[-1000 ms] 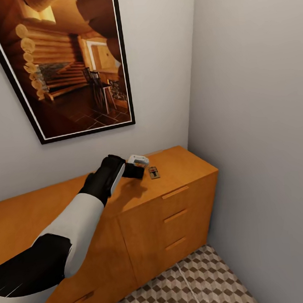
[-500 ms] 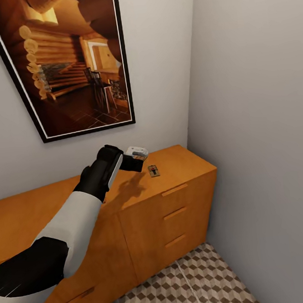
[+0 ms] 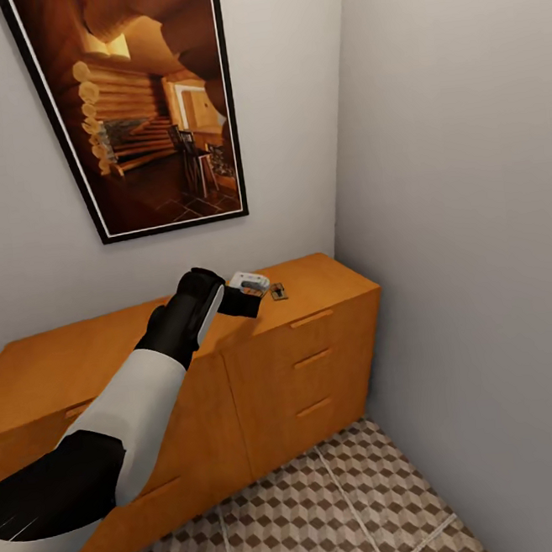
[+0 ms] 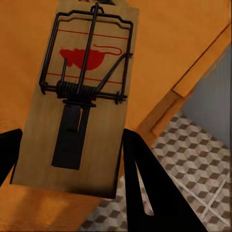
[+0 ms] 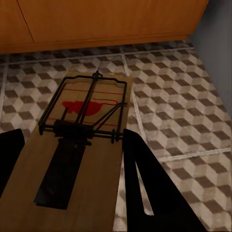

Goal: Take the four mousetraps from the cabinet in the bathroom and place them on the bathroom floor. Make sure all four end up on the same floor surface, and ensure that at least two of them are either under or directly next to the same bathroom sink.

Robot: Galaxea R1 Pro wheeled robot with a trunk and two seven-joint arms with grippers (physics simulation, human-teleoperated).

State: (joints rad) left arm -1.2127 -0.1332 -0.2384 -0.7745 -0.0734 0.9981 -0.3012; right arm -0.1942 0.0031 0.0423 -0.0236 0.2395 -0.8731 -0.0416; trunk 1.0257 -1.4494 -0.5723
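While the left gripper [image 3: 256, 288] hangs over the cabinet [image 3: 317, 356] near frame centre, its fingers are pinched on the short end of a trap [image 4: 82, 96]. Another trap [image 3: 278, 292] lies flat on the cabinet top just right of it. Right wrist view has the right gripper [image 5: 67, 159] likewise clamped on a third trap [image 5: 79, 145] above the floor [image 5: 193, 96]. These boards look light, stiff and thin. Their smooth wood could slip, so hold the bare end edges, clear of the sprung wire.
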